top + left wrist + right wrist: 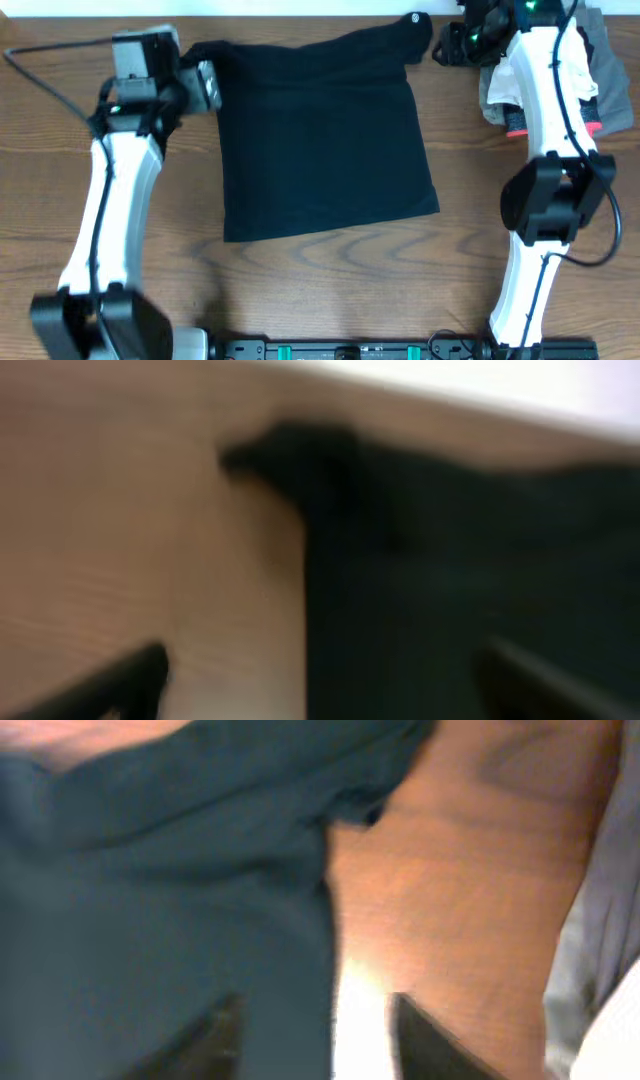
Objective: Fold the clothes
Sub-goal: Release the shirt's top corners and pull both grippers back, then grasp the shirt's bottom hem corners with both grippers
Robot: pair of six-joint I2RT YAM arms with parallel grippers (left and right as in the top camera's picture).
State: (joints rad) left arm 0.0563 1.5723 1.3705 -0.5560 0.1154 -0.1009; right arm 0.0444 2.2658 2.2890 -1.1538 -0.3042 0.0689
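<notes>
The black T-shirt [320, 135] lies spread out flat, sleeves out at its far corners, in the middle of the wooden table, with a small white round logo [416, 18] at its far right corner. My left gripper [207, 84] is open at the shirt's far left edge; in the left wrist view its blurred fingers [320, 680] straddle the edge of the black fabric [450, 590]. My right gripper [447, 45] is open beside the shirt's far right corner; in the right wrist view its fingers [315, 1035] straddle the shirt's edge [180, 870]. Neither gripper holds fabric.
A pile of folded white, grey and red-striped garments [590, 80] sits at the far right, partly under my right arm; its grey-white edge shows in the right wrist view [600, 960]. The table's far edge [300, 8] runs just behind the shirt.
</notes>
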